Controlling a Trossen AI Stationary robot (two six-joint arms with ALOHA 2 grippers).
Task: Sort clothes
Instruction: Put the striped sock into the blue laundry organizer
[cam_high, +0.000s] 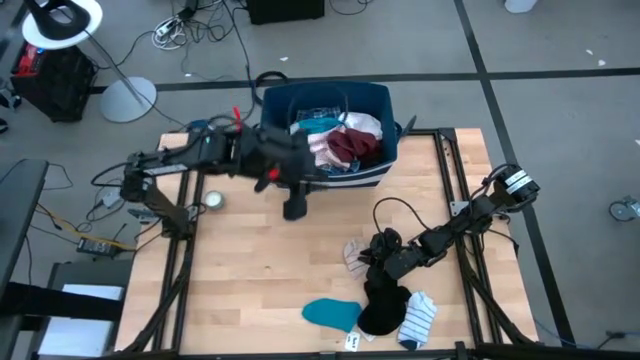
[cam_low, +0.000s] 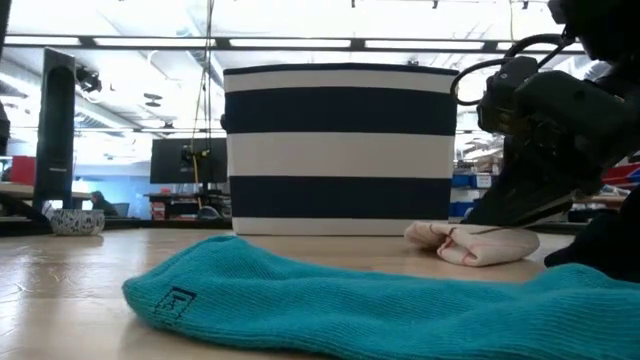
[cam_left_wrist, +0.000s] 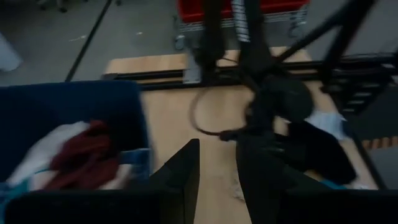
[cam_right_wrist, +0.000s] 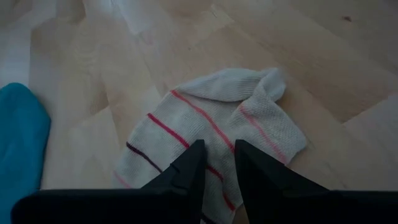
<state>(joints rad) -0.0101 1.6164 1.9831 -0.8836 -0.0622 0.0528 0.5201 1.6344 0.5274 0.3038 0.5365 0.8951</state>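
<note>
Two arms are over the bench (cam_high: 250, 270) in your high view. The left gripper (cam_high: 293, 210) hangs just in front of the dark blue bin (cam_high: 370, 100), which sits at the middle of the bench's far edge with maroon, white and pink clothes (cam_high: 345, 143) heaped inside. The right gripper (cam_high: 368, 258) is down beside a pale striped sock (cam_high: 353, 252), right of the bench's middle. Along the near edge you have a teal sock (cam_high: 332, 313), a black garment (cam_high: 383, 308) and a blue-and-white striped sock (cam_high: 418, 318), side by side. A small round dish (cam_high: 213, 200) sits near the left edge.

From the low view, the teal sock (cam_low: 330, 295) fills the foreground. Behind it stands the bin's navy-and-white striped wall (cam_low: 340, 150), and the pale sock (cam_low: 480, 243) lies under the right arm (cam_low: 540, 120).

Your left wrist view shows the left gripper (cam_left_wrist: 217, 146) released, fingers parted with nothing between them. The bin's clothes (cam_left_wrist: 81, 152) are to one side and the black garment (cam_left_wrist: 317, 152) lies beyond.

Your right wrist view has the right gripper (cam_right_wrist: 217, 146) directly over the pale sock (cam_right_wrist: 217, 118). Its red stripes show through a narrow gap between the parted fingers, and the fabric lies flat, ungripped. The teal sock (cam_right_wrist: 18, 143) lies near.
</note>
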